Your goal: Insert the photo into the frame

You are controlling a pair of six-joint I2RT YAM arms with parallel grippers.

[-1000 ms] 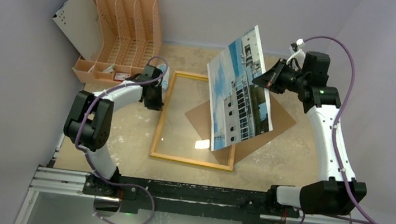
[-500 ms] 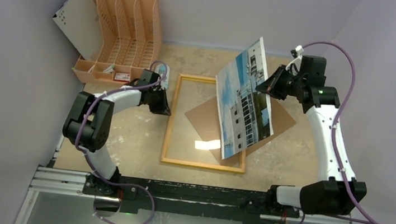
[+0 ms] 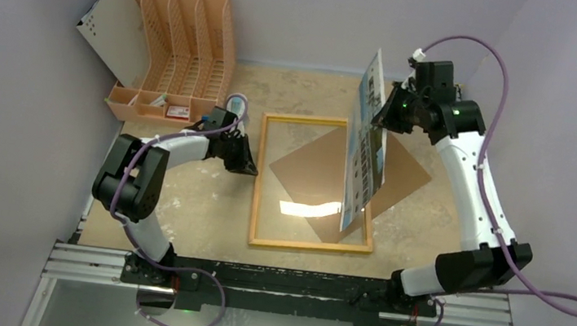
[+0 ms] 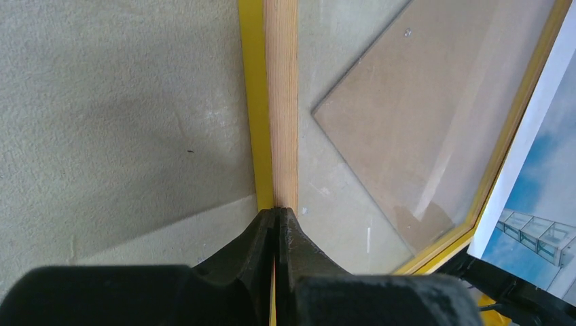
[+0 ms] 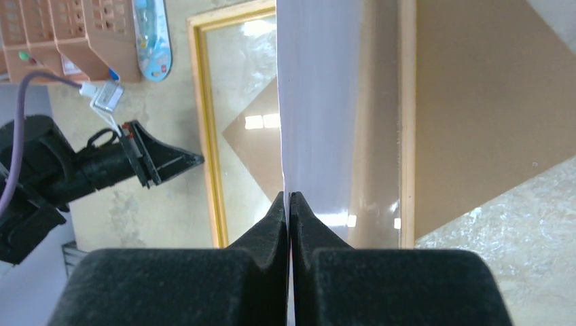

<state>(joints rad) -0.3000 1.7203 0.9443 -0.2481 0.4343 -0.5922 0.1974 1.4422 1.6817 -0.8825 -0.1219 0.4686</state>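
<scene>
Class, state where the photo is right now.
Top view: the photo hangs almost edge-on over the right side of the frame, above the brown backing board, pinched by the right end effector.

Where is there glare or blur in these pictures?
Top view: a bright glare patch sits on the pane of the frame. Right wrist view: small light reflections on the pane, and the right tool close to the lens looks soft. Left wrist view: the left tool is out of focus.
</scene>
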